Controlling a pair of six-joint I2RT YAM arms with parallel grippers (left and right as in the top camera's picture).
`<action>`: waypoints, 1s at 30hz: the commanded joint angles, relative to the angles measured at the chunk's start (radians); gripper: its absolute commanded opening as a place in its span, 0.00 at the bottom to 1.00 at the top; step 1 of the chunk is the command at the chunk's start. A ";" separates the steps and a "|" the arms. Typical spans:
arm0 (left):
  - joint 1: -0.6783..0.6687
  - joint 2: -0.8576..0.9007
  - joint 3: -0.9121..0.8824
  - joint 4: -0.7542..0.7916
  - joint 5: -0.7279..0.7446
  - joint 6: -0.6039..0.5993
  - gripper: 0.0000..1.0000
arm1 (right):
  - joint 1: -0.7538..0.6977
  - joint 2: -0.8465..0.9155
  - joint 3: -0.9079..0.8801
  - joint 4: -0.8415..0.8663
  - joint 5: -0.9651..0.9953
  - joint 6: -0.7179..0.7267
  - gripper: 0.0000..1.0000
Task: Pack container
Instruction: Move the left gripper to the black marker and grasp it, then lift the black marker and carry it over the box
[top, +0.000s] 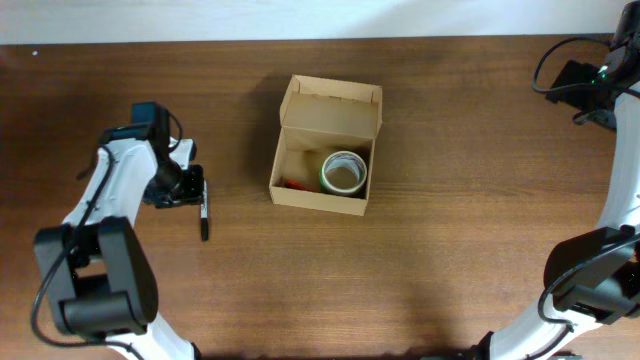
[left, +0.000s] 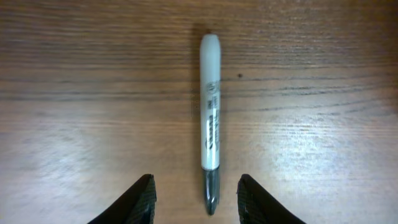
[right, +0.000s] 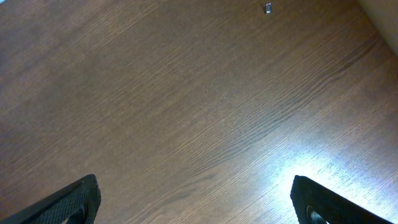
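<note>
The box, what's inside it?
Inside the box sits a tape roll, with something small and red beside it. Anything under the roll is hidden.

A small tan cardboard box (top: 325, 160) sits mid-table, its hinged flap lid (top: 333, 105) open at the far side. Inside, a pale tape roll (top: 344, 172) lies to the right and a small red item (top: 293, 183) at the near left. Well left of the box, a white marker pen (top: 205, 218) lies on the brown wooden table (top: 450, 250), its dark end between the fingers of the left gripper (left: 196, 182), touching neither.
</note>
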 joint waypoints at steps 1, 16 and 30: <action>-0.034 0.056 -0.003 0.018 -0.027 -0.031 0.42 | -0.003 -0.008 0.018 0.000 0.009 -0.003 0.99; -0.058 0.197 -0.002 0.026 -0.065 -0.087 0.12 | -0.003 -0.008 0.018 0.000 0.009 -0.003 0.99; -0.058 0.196 0.347 -0.270 -0.063 -0.018 0.01 | -0.003 -0.008 0.018 0.000 0.009 -0.003 1.00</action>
